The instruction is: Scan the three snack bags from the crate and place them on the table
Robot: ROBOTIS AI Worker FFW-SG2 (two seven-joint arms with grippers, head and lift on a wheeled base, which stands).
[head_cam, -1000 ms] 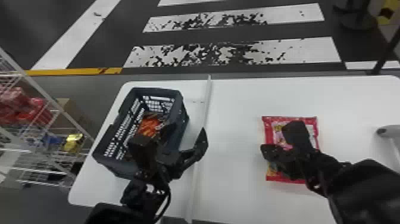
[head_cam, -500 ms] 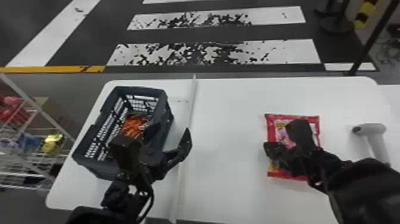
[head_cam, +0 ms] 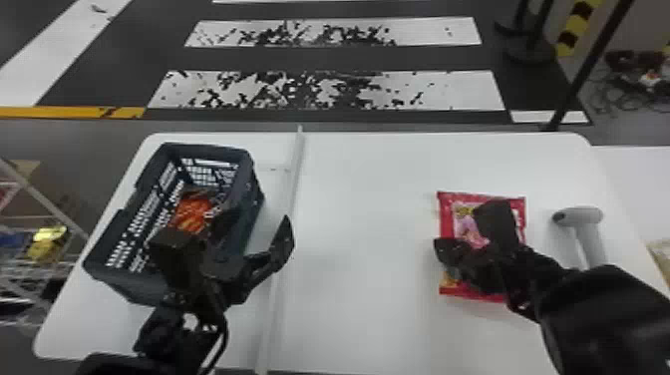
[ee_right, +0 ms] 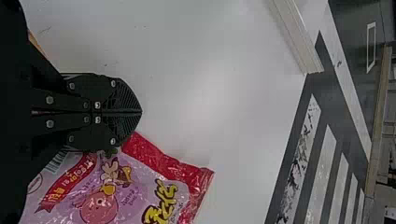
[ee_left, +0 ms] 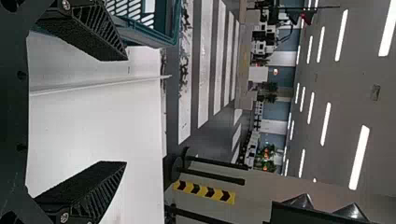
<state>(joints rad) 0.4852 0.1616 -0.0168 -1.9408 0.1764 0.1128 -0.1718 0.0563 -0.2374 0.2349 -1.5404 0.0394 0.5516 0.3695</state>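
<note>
At the crate's right side my left gripper (head_cam: 256, 228) stands open. In the left wrist view its fingers are wide apart, with nothing in the left gripper (ee_left: 125, 112). The dark crate (head_cam: 251, 209) at the table's left holds an orange-red snack bag (head_cam: 192, 212). My right gripper (head_cam: 442, 249) is over the left side of a red and pink snack bag (head_cam: 468, 229). From the wrist, the right gripper (ee_right: 140, 112) looks shut on the near side of this snack bag (ee_right: 135, 186); the pinched part is hidden. Whether the bag touches the table, I cannot tell.
A white scanner (head_cam: 586, 217) stands just right of the red bag. A thin raised strip (head_cam: 284, 259) runs front to back across the white table (head_cam: 364, 299), between crate and red bag. A wire shelf (head_cam: 45, 204) stands beyond the left edge.
The head view has turned to the right. Relative to the table, my right gripper and the red bag have moved right together, closer to the scanner. My left arm has stayed beside the crate.
</note>
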